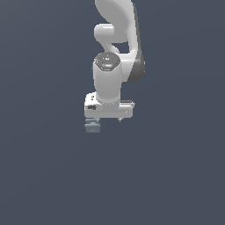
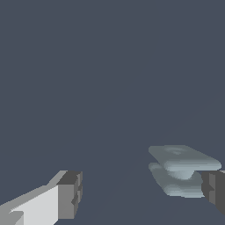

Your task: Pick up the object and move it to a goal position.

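The object (image 1: pixel 92 127) is a small grey-blue stepped lump, seen just below the end of the white hand on the exterior view's left. In the wrist view the object (image 2: pixel 181 169) lies only partly between the two fingers, close against one dark fingertip (image 2: pixel 214 189) and far from the other (image 2: pixel 69 194). My gripper (image 1: pixel 105 119) is open, with the jaws wide apart but not around the object (image 2: pixel 143 193). It points straight down. I cannot tell whether the near fingertip touches the object.
The plain dark grey-blue floor (image 1: pixel 176 176) fills both views. The white arm (image 1: pixel 115 39) rises above the hand at the upper middle of the exterior view.
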